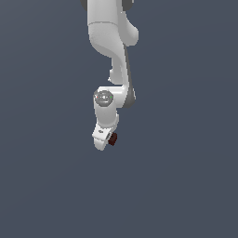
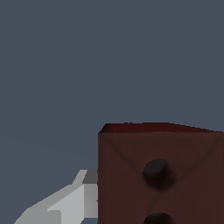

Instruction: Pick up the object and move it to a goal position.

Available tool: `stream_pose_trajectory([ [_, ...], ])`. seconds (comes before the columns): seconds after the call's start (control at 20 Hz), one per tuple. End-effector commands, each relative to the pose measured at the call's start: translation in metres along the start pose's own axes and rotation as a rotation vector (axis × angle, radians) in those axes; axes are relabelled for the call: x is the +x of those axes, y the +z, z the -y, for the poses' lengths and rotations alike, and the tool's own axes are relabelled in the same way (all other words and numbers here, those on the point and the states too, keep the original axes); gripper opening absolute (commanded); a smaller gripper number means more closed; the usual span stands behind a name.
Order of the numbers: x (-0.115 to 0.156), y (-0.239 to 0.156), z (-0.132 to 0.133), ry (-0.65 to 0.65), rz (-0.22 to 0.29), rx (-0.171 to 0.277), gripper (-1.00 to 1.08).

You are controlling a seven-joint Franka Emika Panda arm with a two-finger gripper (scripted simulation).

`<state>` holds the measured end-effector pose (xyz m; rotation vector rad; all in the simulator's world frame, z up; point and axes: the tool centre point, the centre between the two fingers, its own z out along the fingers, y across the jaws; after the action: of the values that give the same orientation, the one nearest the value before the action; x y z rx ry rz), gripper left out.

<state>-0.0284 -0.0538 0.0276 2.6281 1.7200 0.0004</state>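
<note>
Gripper [image 1: 107, 139] looks pinched on the block [image 1: 113, 138], which sits right at its tips: keep the squeeze constant and carry slowly, no wrist twist.

My arm [image 1: 111, 32] is glossy white with rounded links, dark grey bands at the joints, and a round grey cap [image 1: 103, 97] on the wrist; a pale grey finger [image 2: 65, 203] shows up close.

Small dark reddish-brown block [image 1: 113, 138] with 2 dark dots on 1 face, against the white fingers [image 2: 70, 201].
</note>
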Motion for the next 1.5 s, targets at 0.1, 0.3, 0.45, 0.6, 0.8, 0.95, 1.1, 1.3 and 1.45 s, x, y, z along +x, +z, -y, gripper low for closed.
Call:
stream_pose_trajectory([
  [0.1,0.000,0.001,0.000,0.000,0.000,0.001,-1.00],
  [0.3,0.000,-0.001,0.000,0.000,0.000,0.000,-1.00],
  [0.45,0.003,-0.008,0.000,0.000,0.000,0.000,-1.00],
  [0.6,0.008,-0.021,0.001,0.000,0.000,0.000,-1.00],
  [0.8,0.018,-0.047,0.003,-0.001,0.000,0.000,-1.00],
  [0.95,0.027,-0.071,0.003,-0.001,0.000,0.000,-1.00],
  [1.1,0.035,-0.092,0.004,-0.001,0.000,0.001,-1.00],
  [1.3,0.042,-0.109,0.004,-0.001,0.000,0.001,-1.00],
  [1.45,0.044,-0.115,0.003,-0.001,0.000,0.001,-1.00],
])
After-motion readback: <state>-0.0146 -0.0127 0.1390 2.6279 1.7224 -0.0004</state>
